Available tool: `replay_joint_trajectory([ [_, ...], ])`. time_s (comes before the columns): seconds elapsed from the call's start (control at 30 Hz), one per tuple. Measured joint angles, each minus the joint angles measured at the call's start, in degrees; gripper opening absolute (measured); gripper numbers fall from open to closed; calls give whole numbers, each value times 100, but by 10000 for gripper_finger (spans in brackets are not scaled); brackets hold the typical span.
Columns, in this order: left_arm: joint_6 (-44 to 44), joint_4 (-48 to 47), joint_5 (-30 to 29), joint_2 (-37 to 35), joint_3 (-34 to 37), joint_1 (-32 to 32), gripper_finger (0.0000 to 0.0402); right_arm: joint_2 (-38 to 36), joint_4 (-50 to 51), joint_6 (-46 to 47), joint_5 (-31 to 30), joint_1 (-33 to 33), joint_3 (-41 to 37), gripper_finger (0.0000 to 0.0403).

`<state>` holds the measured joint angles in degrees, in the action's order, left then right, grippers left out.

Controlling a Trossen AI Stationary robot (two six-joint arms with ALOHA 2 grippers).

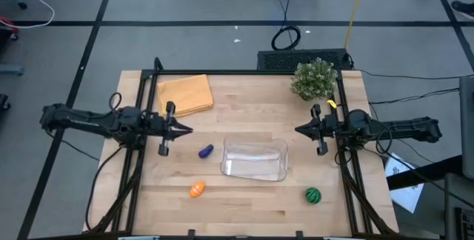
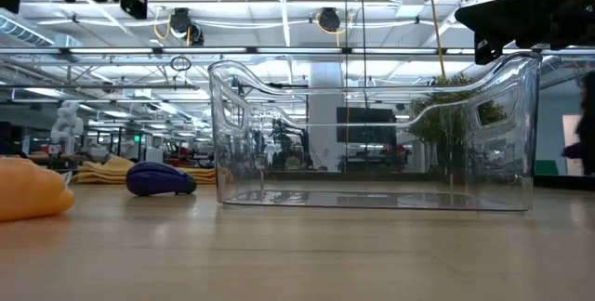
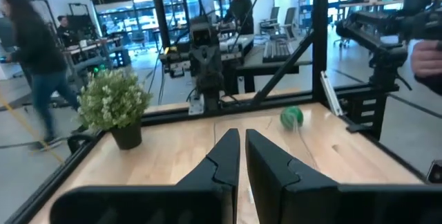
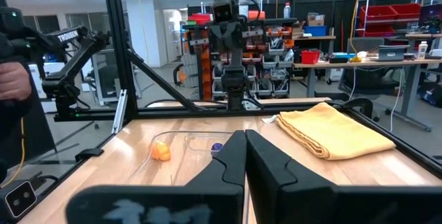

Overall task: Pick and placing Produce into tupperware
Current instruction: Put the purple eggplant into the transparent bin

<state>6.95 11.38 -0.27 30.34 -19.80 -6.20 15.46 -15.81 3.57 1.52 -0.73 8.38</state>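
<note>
The clear tupperware point(image 1: 255, 158) stands flat on the table's middle, nearer the near edge; the low view shows it point(image 2: 372, 134) with nothing inside. The purple piece point(image 1: 206, 151) lies just left of it. The orange piece point(image 1: 196, 189) lies nearer the near edge, and the green striped round piece point(image 1: 313, 195) lies near the right near corner. My left gripper point(image 1: 185, 130) hovers shut above the table's left side, pointing right. My right gripper point(image 1: 298, 130) hovers shut at the right side, pointing left. Neither touches anything.
A folded orange-yellow cloth point(image 1: 185, 94) lies at the far left. A bushy green potted plant point(image 1: 313, 78) stands at the far right corner. A black frame runs along the table's edges. People show in the room beyond the table.
</note>
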Motion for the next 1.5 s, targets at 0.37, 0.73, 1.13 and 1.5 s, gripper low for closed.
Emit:
replay_joint_trajectory([
  [0.37,222,-543,-24,947,-962,-32,30,0,0,9,0,0,0,0],
  [0.73,264,-410,-341,1522,-1355,25,30,0,0,22,0,0,0,0],
  [1.13,309,-390,-125,1859,-2058,393,30,0,-17,21,0,0,0,0],
  [1.5,125,-217,327,2393,-2263,954,30,-2,-20,22,0,0,0,0],
])
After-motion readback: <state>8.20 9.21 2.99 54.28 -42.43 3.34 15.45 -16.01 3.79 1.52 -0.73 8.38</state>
